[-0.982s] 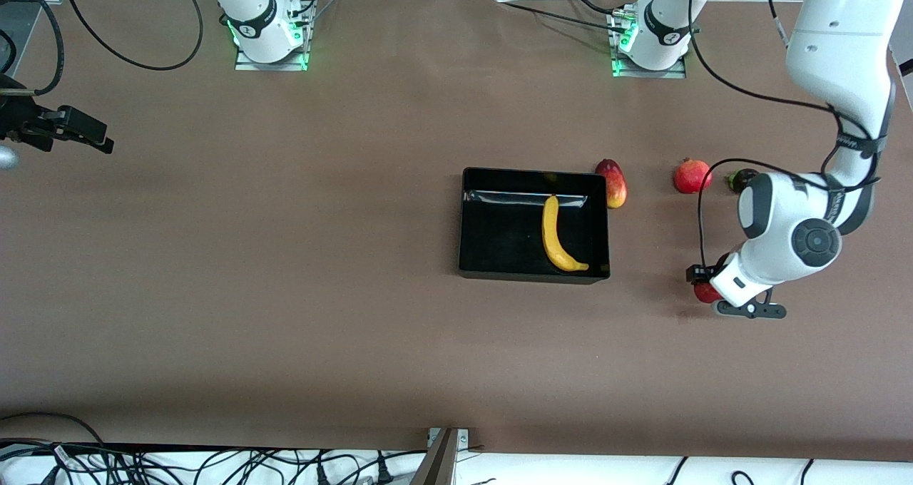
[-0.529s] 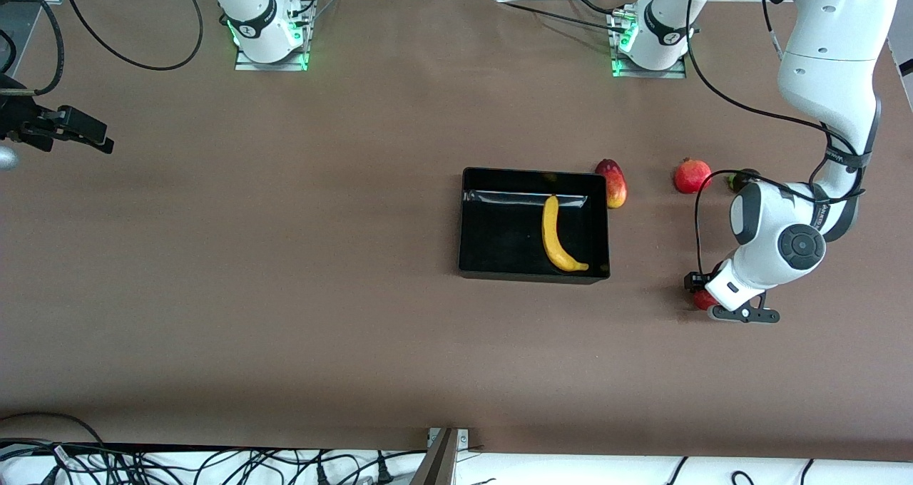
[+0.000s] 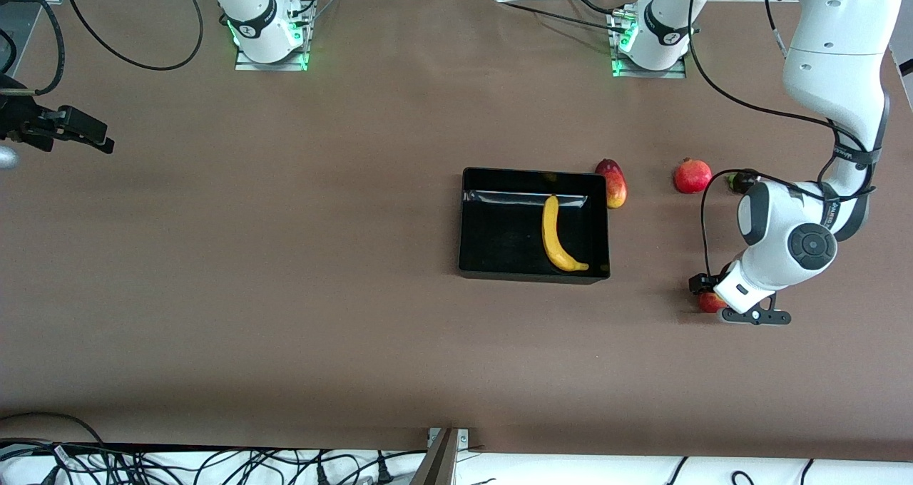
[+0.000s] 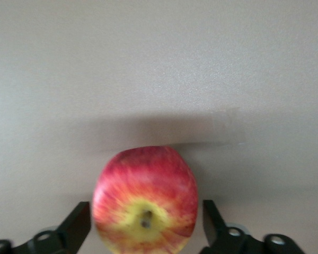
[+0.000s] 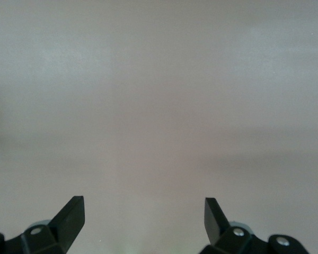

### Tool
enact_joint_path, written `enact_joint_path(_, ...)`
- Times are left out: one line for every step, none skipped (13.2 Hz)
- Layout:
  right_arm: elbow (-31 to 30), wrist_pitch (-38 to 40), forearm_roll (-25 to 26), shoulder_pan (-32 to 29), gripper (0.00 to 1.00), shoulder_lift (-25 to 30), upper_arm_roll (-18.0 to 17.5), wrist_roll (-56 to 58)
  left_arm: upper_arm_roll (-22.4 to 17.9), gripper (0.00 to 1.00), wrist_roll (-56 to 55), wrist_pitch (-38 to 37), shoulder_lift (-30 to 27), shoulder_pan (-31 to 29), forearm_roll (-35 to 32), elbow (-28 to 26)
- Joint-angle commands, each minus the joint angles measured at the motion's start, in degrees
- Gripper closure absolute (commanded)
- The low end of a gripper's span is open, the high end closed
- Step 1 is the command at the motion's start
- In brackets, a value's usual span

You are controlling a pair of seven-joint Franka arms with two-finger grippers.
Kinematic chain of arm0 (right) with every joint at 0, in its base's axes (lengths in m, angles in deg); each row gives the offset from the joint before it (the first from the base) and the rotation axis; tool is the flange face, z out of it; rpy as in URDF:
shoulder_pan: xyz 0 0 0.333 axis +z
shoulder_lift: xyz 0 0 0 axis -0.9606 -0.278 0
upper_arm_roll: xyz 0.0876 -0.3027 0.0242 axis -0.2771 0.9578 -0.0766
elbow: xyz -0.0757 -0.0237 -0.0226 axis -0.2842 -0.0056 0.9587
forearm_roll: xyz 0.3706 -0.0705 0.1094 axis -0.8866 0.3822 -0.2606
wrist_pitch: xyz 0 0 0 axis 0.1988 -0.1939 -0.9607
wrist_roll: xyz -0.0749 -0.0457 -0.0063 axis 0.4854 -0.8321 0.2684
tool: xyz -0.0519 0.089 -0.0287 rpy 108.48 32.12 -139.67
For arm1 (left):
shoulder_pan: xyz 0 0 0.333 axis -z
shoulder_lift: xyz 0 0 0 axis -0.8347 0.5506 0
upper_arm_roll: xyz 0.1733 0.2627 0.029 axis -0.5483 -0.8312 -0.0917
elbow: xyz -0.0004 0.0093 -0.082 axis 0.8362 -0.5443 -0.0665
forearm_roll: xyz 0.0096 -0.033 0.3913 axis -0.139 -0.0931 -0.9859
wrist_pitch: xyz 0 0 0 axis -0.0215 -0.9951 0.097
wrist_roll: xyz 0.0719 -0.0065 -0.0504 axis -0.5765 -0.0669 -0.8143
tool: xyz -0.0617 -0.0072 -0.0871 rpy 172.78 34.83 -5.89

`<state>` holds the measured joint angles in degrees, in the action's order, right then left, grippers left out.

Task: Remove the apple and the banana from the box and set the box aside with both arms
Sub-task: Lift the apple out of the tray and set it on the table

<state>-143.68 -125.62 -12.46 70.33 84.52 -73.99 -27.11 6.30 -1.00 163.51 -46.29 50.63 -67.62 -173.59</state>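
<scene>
Here, left gripper (image 4: 146, 225) straddling the red apple (image 4: 146, 200) on the table toward the left arm's end, fingers (image 4: 77, 225) spread just beside it, banana (image 3: 557, 236) lying in black tray (image 3: 471, 221), right gripper (image 5: 144, 222) waiting, fingers wide, no legible writing.

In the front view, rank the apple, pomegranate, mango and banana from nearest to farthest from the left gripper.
1. Apple: between the open fingers of the left gripper, at the left arm's end of the table.
2. Pomegranate: farther from the front camera than the apple.
3. Mango: beside the black tray, outside it.
4. Banana: inside the tray; close to the mango's distance, but slightly farther.
</scene>
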Motion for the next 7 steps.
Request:
enact_joint_path(0.2, 0.7, -0.2, 0.4, 0.0, 0.2, 0.0, -0.6, 0.5, 0.0, -3.0, -8.5, -6.8, 1.2, 3.9, 0.0)
enact_joint_path(0.2, 0.6, -0.2, 0.4, 0.0, 0.2, 0.0, -0.6, 0.6, 0.0, -5.7, -11.2, -9.3, 3.3, 7.4, -0.1)
enact_joint_path(0.2, 0.6, -0.2, 0.4, 0.0, 0.2, 0.0, -0.6, 0.6, 0.0, -10.7, -13.9, -11.4, 6.5, 10.4, -0.1)
enact_joint_path(0.2, 0.7, -0.2, 0.4, 0.0, 0.2, 0.0, -0.6, 0.7, 0.0, -19.1, -15.5, -12.4, 10.1, 11.2, -0.1)
enact_joint_path(0.2, 0.6, -0.2, 0.4, 0.0, 0.2, 0.0, -0.6, 0.7, 0.0, -26.6, -15.5, -12.3, 13.8, 11.1, -0.2)
enact_joint_path(0.2, 0.6, -0.2, 0.4, 0.0, 0.2, 0.0, -0.6, 0.7, 0.0, -31.7, -14.8, -11.2, 17.8, 10.8, -0.5)
enact_joint_path(0.2, 0.6, -0.2, 0.4, 0.0, 0.2, 0.0, -0.6, 1.0, 0.0, -34.2, -13.4, -9.5, 20.2, 10.6, -0.7)
